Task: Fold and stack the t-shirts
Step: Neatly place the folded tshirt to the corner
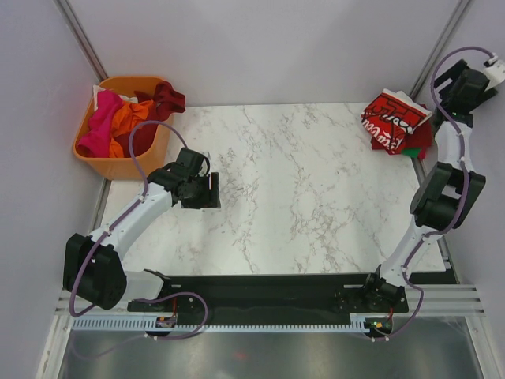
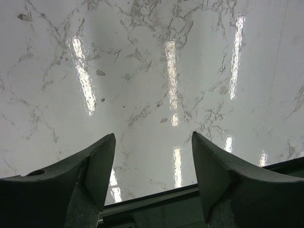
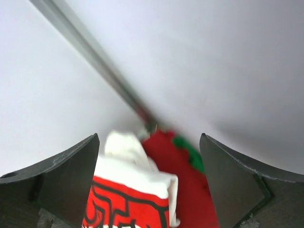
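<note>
L gripper point(image 2: 152, 159): jaws wide apart, nothing between, over bare marble worktop point(image 1: 316, 189), left side. R gripper point(image 3: 148, 147): spread too, empty, above the folded stack at far-right corner, cream-white tee w/ red print point(image 1: 392, 117) on top, red tee point(image 3: 192, 199) + green tee point(image 3: 190, 154) beneath. Pink tee point(image 1: 99, 126), orange tee point(image 1: 126, 117), dark red tee point(image 1: 167, 96) heaped in orange basket point(image 1: 118, 166), far left.

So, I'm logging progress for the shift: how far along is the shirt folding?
Done: the Coca-Cola tee lies folded on a red tee and a green tee at the far right corner. In hand: nothing; the left hand open over the marble table, the right hand open near them. Left: pink tee, orange tee and dark red tee in the basket.
</note>
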`<action>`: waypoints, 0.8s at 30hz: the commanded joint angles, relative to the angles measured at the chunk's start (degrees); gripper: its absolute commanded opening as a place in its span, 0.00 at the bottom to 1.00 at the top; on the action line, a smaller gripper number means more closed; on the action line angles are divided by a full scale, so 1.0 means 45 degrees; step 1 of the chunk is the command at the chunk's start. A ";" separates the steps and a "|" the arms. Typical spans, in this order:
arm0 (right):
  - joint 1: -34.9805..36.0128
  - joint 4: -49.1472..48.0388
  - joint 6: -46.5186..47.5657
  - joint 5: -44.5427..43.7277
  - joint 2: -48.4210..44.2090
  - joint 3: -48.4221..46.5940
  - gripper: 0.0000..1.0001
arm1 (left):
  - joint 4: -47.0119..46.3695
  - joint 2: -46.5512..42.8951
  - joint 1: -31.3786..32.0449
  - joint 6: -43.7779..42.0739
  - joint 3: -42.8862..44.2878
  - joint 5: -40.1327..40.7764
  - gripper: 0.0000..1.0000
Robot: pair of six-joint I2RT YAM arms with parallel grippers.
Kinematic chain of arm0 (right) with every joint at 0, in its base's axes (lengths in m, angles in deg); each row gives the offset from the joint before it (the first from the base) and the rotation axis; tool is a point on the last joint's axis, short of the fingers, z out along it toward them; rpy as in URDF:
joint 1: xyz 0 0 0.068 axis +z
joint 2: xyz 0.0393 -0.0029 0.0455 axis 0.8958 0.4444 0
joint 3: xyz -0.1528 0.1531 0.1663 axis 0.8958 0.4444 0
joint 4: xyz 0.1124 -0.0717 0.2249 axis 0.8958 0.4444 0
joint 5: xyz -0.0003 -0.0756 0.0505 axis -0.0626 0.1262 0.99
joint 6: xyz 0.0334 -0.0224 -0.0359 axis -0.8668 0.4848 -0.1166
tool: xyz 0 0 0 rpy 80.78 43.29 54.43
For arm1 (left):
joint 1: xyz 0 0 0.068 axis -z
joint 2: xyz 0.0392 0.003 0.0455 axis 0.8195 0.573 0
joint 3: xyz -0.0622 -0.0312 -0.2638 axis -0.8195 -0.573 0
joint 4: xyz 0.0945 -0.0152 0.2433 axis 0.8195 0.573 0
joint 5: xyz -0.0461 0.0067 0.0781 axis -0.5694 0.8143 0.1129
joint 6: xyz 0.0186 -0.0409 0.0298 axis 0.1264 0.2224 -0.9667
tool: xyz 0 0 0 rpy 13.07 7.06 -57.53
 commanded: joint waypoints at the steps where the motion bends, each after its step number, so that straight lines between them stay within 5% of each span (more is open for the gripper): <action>1: 0.0172 -0.0897 0.2175 -0.1979 -0.1869 -0.1032 0.95 | -0.0328 -0.0430 0.0117 -0.0408 -0.0018 0.0010 0.73; 7: 0.0407 -0.0432 0.1532 0.1982 -0.0800 -0.2708 0.97 | -0.0348 -0.0587 0.0117 -0.0408 -0.0037 0.0166 0.73; 13: 0.0759 0.1833 0.0985 0.4736 0.3164 -0.7547 0.98 | -0.0309 -0.0665 0.0117 -0.0388 -0.0057 0.0401 0.73; 24: 0.1520 0.2891 0.2409 0.4000 0.5200 -0.7284 0.93 | -0.0191 -0.0587 0.0117 -0.0388 0.0061 0.0694 0.73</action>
